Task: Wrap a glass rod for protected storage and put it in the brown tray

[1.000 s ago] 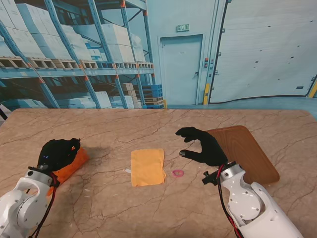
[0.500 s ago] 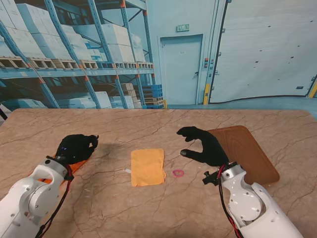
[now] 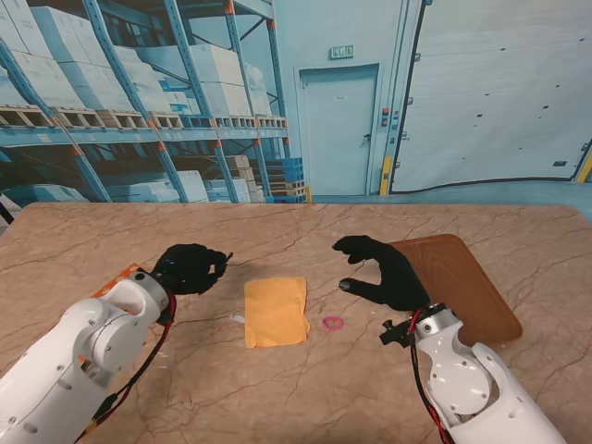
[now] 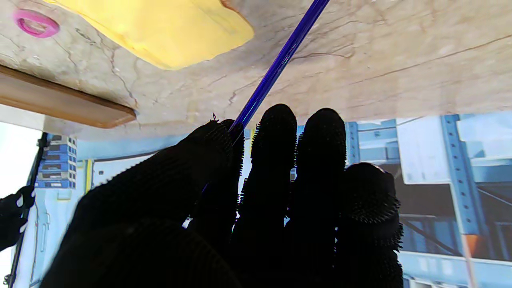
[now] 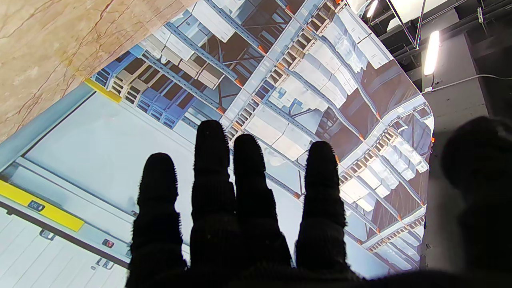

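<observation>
Over the last second my left hand (image 3: pixel 190 268) has swung in from the orange holder (image 3: pixel 125 276) at the table's left, fingers closed on the blue glass rod (image 4: pixel 280 62), which juts past its fingertips toward the yellow cloth (image 3: pixel 276 311) just ahead. So pickup looks done; laying it on the cloth comes next. My right hand (image 3: pixel 379 270) hovers spread and empty, the brown tray (image 3: pixel 467 287) beside it.

Marble-patterned table (image 3: pixel 305 370) fills the stand view. Small pink ring (image 3: pixel 333 323) lies flat on it near the middle (also seen in the left wrist view). Orange object (image 3: pixel 127 274) at the left, mostly hidden. Printed warehouse backdrop (image 3: pixel 185 92) behind the table.
</observation>
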`<state>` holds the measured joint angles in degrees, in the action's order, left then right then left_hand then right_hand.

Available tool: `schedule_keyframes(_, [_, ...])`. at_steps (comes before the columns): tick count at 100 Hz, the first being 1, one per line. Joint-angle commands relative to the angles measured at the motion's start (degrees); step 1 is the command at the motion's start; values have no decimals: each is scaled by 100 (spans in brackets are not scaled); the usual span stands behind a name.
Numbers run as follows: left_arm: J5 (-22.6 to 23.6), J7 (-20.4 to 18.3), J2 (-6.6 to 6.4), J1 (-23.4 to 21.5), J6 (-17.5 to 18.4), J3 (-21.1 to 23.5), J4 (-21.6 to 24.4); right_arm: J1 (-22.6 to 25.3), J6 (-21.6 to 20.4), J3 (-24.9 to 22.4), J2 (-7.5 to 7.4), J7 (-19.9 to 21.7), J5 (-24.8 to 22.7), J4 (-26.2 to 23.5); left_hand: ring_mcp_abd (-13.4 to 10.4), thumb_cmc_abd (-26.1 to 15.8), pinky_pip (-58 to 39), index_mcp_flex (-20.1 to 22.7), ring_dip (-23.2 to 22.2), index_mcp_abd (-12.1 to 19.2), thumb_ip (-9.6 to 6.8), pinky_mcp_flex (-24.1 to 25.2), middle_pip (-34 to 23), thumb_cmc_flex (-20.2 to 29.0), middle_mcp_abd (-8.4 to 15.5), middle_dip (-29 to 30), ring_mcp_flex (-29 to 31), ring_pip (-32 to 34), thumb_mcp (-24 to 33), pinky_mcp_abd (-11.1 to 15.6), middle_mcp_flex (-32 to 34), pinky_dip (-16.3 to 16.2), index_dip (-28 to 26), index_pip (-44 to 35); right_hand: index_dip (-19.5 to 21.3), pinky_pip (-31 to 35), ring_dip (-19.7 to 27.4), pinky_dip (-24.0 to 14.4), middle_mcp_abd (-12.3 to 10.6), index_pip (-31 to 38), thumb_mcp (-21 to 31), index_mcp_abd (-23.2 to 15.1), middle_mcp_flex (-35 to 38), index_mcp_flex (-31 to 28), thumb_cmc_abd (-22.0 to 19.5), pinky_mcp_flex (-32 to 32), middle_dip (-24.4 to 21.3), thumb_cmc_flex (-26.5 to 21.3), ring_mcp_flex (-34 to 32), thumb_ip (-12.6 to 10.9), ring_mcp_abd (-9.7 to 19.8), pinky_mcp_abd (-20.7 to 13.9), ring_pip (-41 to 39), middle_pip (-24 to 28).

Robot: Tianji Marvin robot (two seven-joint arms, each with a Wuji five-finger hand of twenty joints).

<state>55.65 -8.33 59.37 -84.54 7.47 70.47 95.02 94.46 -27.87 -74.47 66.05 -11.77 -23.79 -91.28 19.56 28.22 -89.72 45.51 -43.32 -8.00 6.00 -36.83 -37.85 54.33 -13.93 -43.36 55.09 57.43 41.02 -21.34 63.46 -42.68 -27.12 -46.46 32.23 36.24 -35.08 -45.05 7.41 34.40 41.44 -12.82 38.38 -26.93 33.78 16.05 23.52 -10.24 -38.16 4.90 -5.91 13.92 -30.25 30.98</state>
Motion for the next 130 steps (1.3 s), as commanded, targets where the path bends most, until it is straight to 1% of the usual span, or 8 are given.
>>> schedule_keyframes(1, [-72, -62, 53, 119, -37, -129, 28, 30, -5, 6, 27, -7, 0, -45, -35, -22, -377, -45, -40, -64, 35, -69, -230, 88, -165, -82, 52, 141, 172, 16, -10, 39, -107, -400, -6, 112, -67, -153, 9, -61, -3, 0, 60, -30, -152, -21, 4, 82, -4, -143, 33, -2, -83, 58])
schedule_keyframes(23, [-298, -433, 35, 648, -271, -798, -188, 30, -5, 6, 27, -7, 0, -45, -42, -8, -392, -66, -33, -98, 31, -68, -267, 84, -155, -83, 49, 175, 170, 20, -20, 70, -95, -442, -4, 109, -68, -152, 8, -58, -3, 3, 54, -32, -153, -27, 4, 81, -8, -144, 34, -3, -85, 56])
schedule_keyframes(63, [-657, -858, 40, 1500, -714, -1872, -607, 66, 2, -24, 40, -50, 27, -90, -48, 29, -483, -71, -19, -149, 13, -167, -343, 40, -167, -69, 108, 267, 230, 36, 3, 97, -60, -527, -7, 111, -68, -153, 1, -63, -2, 2, 64, -33, -162, -24, 6, 78, -5, -145, 32, 0, -84, 59])
schedule_keyframes(94, [-1044, -899, 109, 2094, -1012, -2733, -1001, 110, 3, -58, 39, -48, 32, -136, -65, 143, -631, -33, 31, -165, -71, -310, -471, -131, -145, -6, 209, 388, 428, 40, 75, 145, 9, -668, -4, 111, -68, -154, 10, -62, -3, 2, 55, -35, -163, -22, 5, 82, -5, -145, 31, -9, -81, 55])
schedule_keyframes(105, [-1121, -851, 146, 2270, -1115, -2996, -1130, 115, 0, -61, 41, -57, 27, -143, -44, 210, -705, 7, 58, -186, -68, -385, -540, -242, -139, 36, 269, 461, 561, 15, 127, 176, 85, -733, -4, 110, -68, -154, 3, -64, -6, -2, 59, -31, -158, -24, 6, 88, -7, -144, 35, -4, -83, 57])
schedule_keyframes(114, [-1142, -862, 163, 2442, -1147, -3231, -1245, 120, -3, -65, 41, -59, 27, -147, -49, 210, -727, 3, 67, -175, -67, -406, -565, -285, -108, 45, 278, 482, 594, 14, 128, 185, 113, -757, -5, 110, -69, -154, 8, -66, -5, 0, 56, -27, -147, -25, 6, 84, -9, -144, 34, 0, -83, 55])
schedule_keyframes(124, [-1065, -779, 185, 2613, -1102, -3472, -1404, 129, -10, -73, 42, -62, 26, -153, -108, 220, -785, -5, 95, -150, -52, -452, -611, -344, -81, 72, 321, 511, 648, 78, 141, 205, 149, -827, -2, 111, -69, -154, 10, -61, 0, -1, 56, -34, -148, -23, 6, 88, -8, -144, 34, 0, -82, 55])
schedule_keyframes(130, [-1079, -756, 200, 2674, -1123, -3573, -1464, 136, -14, -78, 43, -70, 27, -158, -103, 228, -792, -11, 100, -161, -51, -455, -623, -338, -90, 75, 320, 517, 658, 81, 141, 213, 155, -840, -2, 111, -69, -155, -1, -60, 1, -2, 58, -36, -148, -23, 7, 92, -5, -143, 37, -3, -81, 55])
